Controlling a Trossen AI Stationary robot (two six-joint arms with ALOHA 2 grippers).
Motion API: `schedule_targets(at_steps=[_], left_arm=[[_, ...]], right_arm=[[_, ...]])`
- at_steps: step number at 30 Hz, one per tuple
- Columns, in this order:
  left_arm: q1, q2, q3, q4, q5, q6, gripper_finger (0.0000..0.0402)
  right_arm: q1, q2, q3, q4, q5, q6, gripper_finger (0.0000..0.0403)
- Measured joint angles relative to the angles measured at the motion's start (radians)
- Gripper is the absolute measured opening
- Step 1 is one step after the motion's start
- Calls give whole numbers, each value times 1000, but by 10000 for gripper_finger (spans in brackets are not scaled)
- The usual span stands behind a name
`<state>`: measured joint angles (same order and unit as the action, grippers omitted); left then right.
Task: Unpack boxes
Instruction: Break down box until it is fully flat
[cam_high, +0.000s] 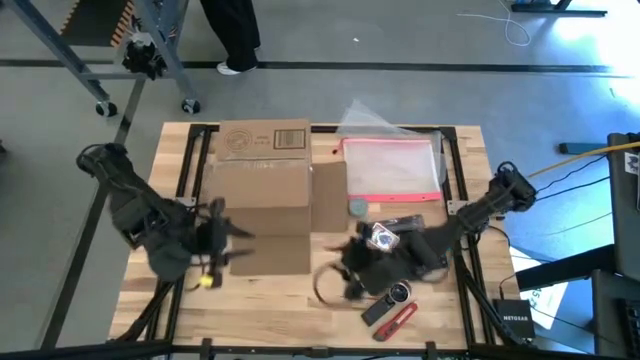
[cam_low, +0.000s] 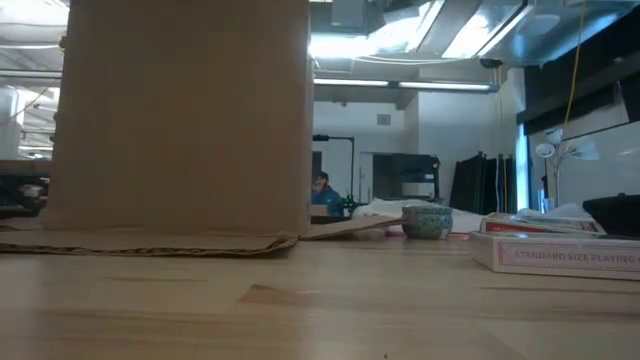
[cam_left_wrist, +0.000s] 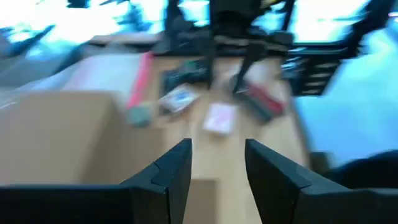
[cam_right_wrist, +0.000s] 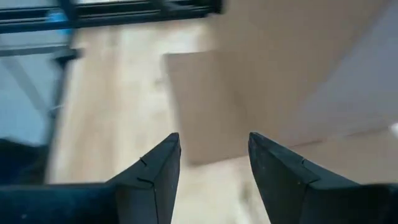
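The brown cardboard box (cam_high: 262, 172) stands on the table's left half, its bottom flaps (cam_low: 150, 240) spread flat on the wood. It fills the left of the low view (cam_low: 185, 110). My left gripper (cam_high: 232, 236) hovers over the box's near flap, open, with nothing between its fingers (cam_left_wrist: 217, 171). My right gripper (cam_high: 328, 278) hovers over about the middle of the table, to the right of that flap. It is open and empty too (cam_right_wrist: 214, 171), and faces the flap (cam_right_wrist: 205, 106).
A clear pouch with a pink-red edge (cam_high: 392, 165) lies at the back right. A small round bowl (cam_high: 357, 207), a pack of playing cards (cam_low: 560, 255), a red-and-black tool (cam_high: 395, 316) and other small items lie right of the box. A person's legs (cam_high: 235, 35) show beyond the far edge.
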<state>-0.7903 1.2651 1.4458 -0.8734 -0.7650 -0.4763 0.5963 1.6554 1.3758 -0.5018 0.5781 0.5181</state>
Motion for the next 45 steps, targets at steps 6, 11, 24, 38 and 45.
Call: schedule_targets(at_steps=[6,11,24,38,45], left_arm=[[-82,119,0,109,46,12,140],[-85,267,0,157,82,-35,140],[-23,585,0,434,193,-69,140],[2,674,0,471,159,-157,140],[28,729,1,474,158,-212,140]], right_arm=[[178,6,0,-38,-48,227,183],[308,15,0,-102,-42,494,183],[496,246,-5,-203,-287,607,183],[422,413,1,-239,-219,566,183],[298,425,-5,-130,-214,592,183]])
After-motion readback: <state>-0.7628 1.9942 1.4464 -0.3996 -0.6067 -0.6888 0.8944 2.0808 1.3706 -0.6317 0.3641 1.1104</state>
